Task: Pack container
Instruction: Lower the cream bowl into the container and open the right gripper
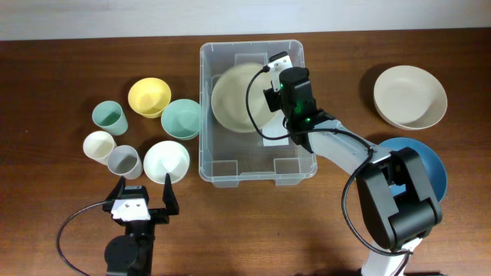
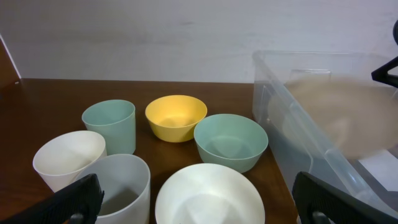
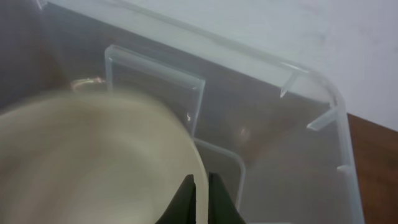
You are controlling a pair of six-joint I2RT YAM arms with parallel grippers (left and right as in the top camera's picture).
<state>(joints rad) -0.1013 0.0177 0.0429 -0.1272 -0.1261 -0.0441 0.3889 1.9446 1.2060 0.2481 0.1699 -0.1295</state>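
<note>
- The container [image 1: 202, 115] sits mid-table, directly under the right gripper [image 3: 201, 198], which reaches in over its far half.
- That gripper is closed nearly all the way — its two fingers pinch the rim of a cream bowl [image 1: 236, 98], one inside the wall and one outside. The bowl hangs tilted inside the container, to the gripper's left. I cannot tell whether it touches the floor; it shows blurred in both wrist views.
- The step in hand, as I judge it, is setting this first bowl down inside the container.
- The next move calls for lowering until the bowl rests on the floor, parting the fingers only then, and lifting straight up clear of the container's rim.
- Outside the container, behind and to the right of that gripper, wait a second cream bowl [image 1: 410, 96] and a blue bowl [image 1: 430, 165], the latter partly under the arm.
- The left gripper [image 1: 144, 193] is wide open and empty — well above the table, near the table edge.
- Just ahead of its fingertips stand a white bowl [image 1: 166, 161] and a grey cup [image 1: 123, 161]; further ahead are a white cup [image 1: 99, 145], a green cup [image 1: 110, 116], a green bowl [image 1: 181, 118] and a yellow bowl [image 1: 149, 96].
</note>
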